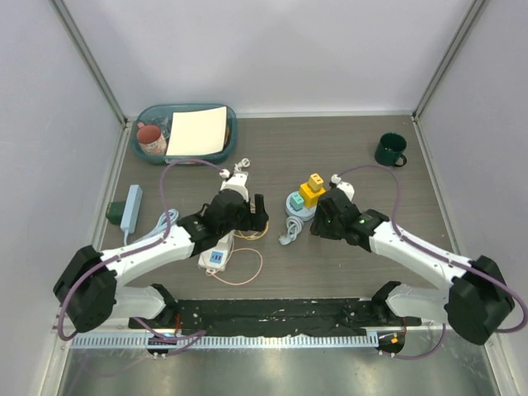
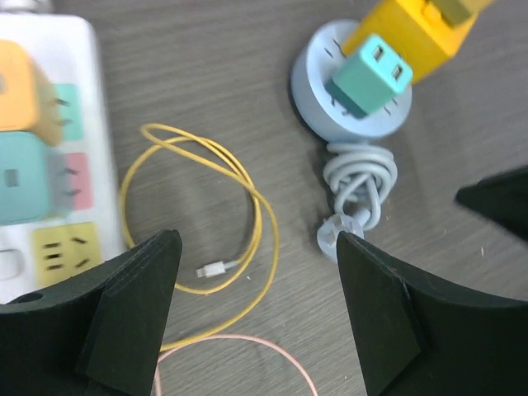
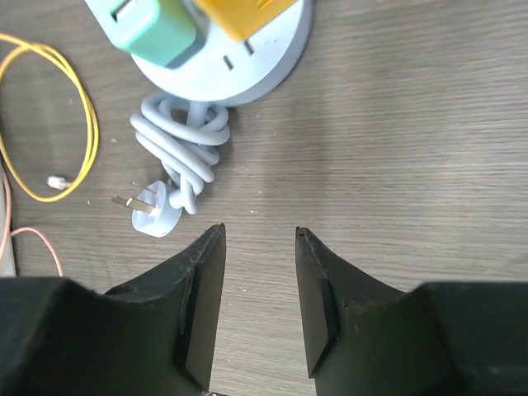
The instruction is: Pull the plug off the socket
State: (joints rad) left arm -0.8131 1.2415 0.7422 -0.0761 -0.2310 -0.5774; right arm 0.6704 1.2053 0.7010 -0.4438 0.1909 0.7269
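Seemingly empty, left gripper (image 2: pixel 257 257) gapes beside socket (image 2: pixel 70 40)

The socket (image 1: pixel 213 257) lay left of centre on the table (image 1: pixel 330 268), running near to far beneath the left arm (image 1: pixel 148 257). A cable loop (image 2: pixel 213 268) sat just right of it. Farther right was a round hub (image 1: pixel 294 203) with adapters (image 1: pixel 312 190) on top and its cord bundle (image 1: pixel 289 231) in front. A tub (image 1: pixel 157 111) in the far-left corner held a cup (image 1: pixel 151 139) left of a sheet (image 1: pixel 198 130). A mug (image 1: pixel 389 149) stood far right.
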